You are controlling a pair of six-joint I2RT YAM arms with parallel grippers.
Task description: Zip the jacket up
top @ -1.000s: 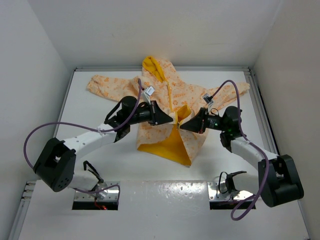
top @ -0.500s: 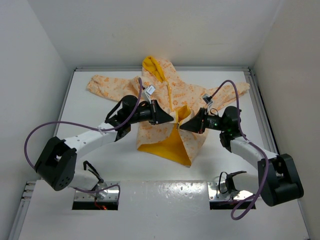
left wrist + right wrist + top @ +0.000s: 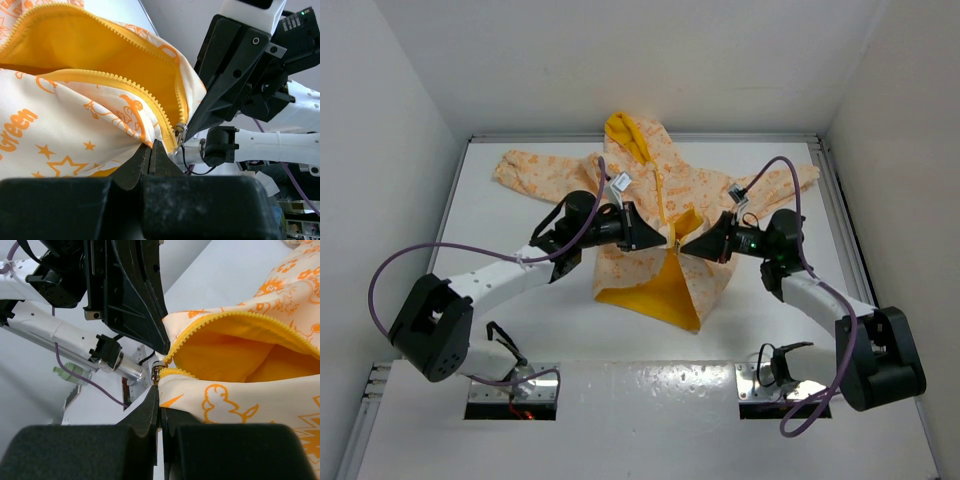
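Note:
The cream jacket (image 3: 690, 190) with orange prints lies at the middle back of the table, hood away from me, its lower front open on yellow lining (image 3: 665, 285). My left gripper (image 3: 665, 238) is shut on the jacket's left front edge beside the yellow zipper (image 3: 150, 107). My right gripper (image 3: 683, 247) is shut on the right front edge at the metal zipper slider (image 3: 157, 371). The two grippers' tips nearly meet at the zipper's lower part, held well above the table. The slider also shows in the left wrist view (image 3: 180, 134).
White walls close in the table (image 3: 500, 300) at the back and both sides. The jacket's sleeves (image 3: 525, 170) spread toward the back left and back right. Purple cables loop from both arms.
The right gripper has hardly moved. The left arm and the jacket have hardly moved.

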